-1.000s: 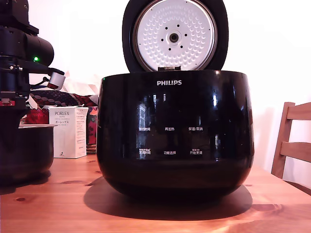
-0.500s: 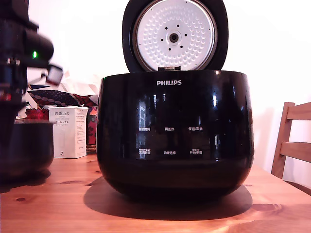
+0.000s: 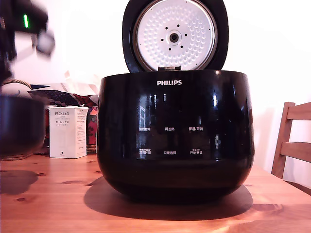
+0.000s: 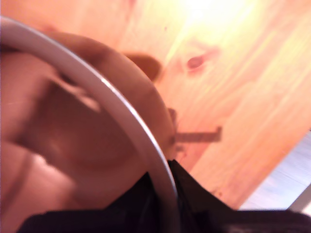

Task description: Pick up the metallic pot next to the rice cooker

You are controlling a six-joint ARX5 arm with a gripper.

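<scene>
One glossy black rice cooker [image 3: 175, 133] sits on the knotty wooden table [image 3: 63, 204], lid up, dimpled silver plate showing. The metallic pot [image 3: 19, 126] hangs above the table at the exterior view's left, its thin pale rim pinched by the gripper [image 4: 165, 194].

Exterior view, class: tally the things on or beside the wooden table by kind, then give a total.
Rice cooker: 1
Metallic pot: 1
White Porlex box: 1
Wooden chair: 1
Total: 4

1 rice cooker [image 3: 175, 133] — 1 metallic pot [image 3: 19, 124] — 1 white box [image 3: 68, 132] — 1 chair [image 3: 293, 141]
</scene>
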